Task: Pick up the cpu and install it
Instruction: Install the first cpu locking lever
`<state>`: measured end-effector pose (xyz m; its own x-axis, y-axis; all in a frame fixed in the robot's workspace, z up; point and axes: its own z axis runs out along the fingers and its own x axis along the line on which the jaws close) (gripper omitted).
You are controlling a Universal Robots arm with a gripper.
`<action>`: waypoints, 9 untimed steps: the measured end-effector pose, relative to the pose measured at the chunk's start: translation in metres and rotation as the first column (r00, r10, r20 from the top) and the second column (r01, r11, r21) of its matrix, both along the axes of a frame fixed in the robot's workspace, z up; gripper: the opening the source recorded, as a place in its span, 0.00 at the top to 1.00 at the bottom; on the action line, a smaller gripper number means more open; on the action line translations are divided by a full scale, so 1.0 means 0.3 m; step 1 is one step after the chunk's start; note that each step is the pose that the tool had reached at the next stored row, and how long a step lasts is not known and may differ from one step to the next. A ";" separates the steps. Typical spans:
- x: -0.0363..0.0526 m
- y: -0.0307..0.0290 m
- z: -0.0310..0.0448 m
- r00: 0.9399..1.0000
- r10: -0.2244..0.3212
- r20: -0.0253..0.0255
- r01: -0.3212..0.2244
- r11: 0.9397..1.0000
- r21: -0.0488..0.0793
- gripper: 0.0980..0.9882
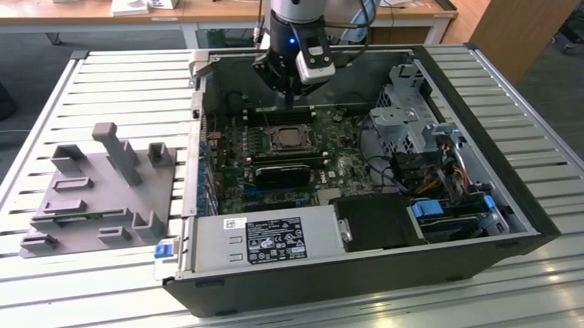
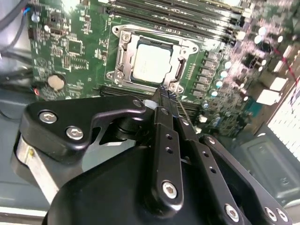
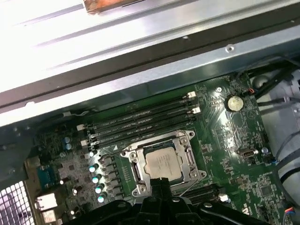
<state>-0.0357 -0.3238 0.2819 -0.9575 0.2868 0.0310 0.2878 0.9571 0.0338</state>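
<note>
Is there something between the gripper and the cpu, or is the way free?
Nothing visible stands between them. The cpu already sits in its socket on the motherboard, and the gripper hangs just above it with its fingers together, holding nothing. The space above the chip is free in both wrist views.

Fingers (image 3: 161, 194) cut off at first wrist view's edge.

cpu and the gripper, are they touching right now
Apart. In the exterior view the gripper hangs above the motherboard, with board showing between its tip and the cpu seated in the socket. The second wrist view shows the cpu's top uncovered.
</note>
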 end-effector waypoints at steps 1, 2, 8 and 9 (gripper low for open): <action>0.000 0.000 -0.001 1.000 0.018 0.000 -0.018 1.000 0.000 0.99; 0.000 0.000 -0.001 0.999 0.036 0.000 -0.036 0.999 0.000 0.99; 0.000 0.000 -0.004 0.989 0.145 0.000 -0.145 0.989 0.000 0.99; 0.000 0.000 -0.005 0.987 0.163 0.000 -0.163 0.987 0.000 0.99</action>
